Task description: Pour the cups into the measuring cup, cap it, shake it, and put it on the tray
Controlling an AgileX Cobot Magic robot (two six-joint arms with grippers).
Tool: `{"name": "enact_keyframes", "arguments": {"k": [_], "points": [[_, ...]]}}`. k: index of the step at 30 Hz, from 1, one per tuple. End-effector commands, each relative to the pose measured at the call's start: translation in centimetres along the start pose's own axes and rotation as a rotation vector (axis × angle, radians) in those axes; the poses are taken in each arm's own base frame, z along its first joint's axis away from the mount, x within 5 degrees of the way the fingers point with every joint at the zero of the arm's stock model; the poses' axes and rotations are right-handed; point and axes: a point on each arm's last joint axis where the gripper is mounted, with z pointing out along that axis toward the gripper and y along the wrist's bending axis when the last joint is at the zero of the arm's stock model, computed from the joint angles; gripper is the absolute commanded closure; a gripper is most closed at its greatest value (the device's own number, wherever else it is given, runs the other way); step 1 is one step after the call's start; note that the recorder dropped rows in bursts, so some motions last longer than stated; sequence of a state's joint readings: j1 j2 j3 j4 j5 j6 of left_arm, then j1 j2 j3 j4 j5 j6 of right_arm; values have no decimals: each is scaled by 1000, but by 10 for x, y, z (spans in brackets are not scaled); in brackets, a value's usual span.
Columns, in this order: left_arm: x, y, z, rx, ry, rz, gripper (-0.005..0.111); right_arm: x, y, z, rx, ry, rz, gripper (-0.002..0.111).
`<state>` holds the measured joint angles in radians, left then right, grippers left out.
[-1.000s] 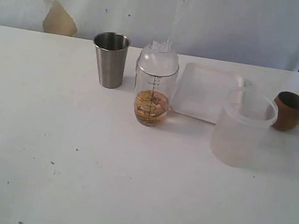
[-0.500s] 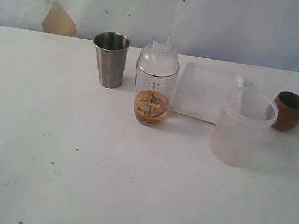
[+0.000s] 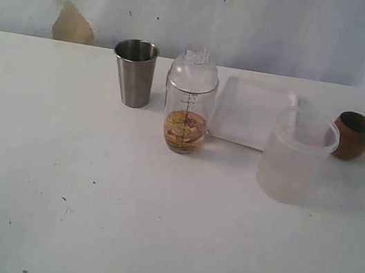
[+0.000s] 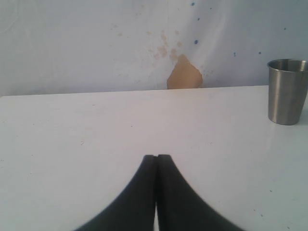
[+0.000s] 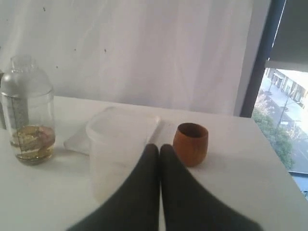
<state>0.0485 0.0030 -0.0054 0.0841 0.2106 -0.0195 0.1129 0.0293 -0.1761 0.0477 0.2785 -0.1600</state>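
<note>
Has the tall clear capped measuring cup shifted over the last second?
No. The tall clear measuring cup keeps its place between the shiny steel tumbler and shallow white tray.

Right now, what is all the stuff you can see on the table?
steel cup: one, shiny silver, back left
measuring cup: one, clear with a domed lid, amber liquid at the bottom, middle
tray: one, white, just right of the measuring cup
frosted container: one, cloudy white, in front of the tray's right end
wooden cup: one, reddish-brown, far right
left hand: one, black, shut, empty
right hand: one, black, shut, empty
</note>
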Motion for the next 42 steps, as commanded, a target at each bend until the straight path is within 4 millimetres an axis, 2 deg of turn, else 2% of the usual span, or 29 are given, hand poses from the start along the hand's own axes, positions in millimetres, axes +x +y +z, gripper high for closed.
{"name": "enact_keyframes", "arguments": {"k": [1, 8, 10, 16, 42], "points": [[1, 0, 0, 0, -6, 0, 107, 21, 2, 4, 8, 18, -3, 108], [1, 0, 0, 0, -6, 0, 107, 51, 3, 9, 23, 79, 44, 108], [1, 0, 0, 0, -6, 0, 107, 49, 3, 10, 23, 66, 55, 108], [1, 0, 0, 0, -6, 0, 107, 62, 4, 8, 18, 205, 60, 108], [1, 0, 0, 0, -6, 0, 107, 63, 4, 8, 17, 218, 64, 108]]}}
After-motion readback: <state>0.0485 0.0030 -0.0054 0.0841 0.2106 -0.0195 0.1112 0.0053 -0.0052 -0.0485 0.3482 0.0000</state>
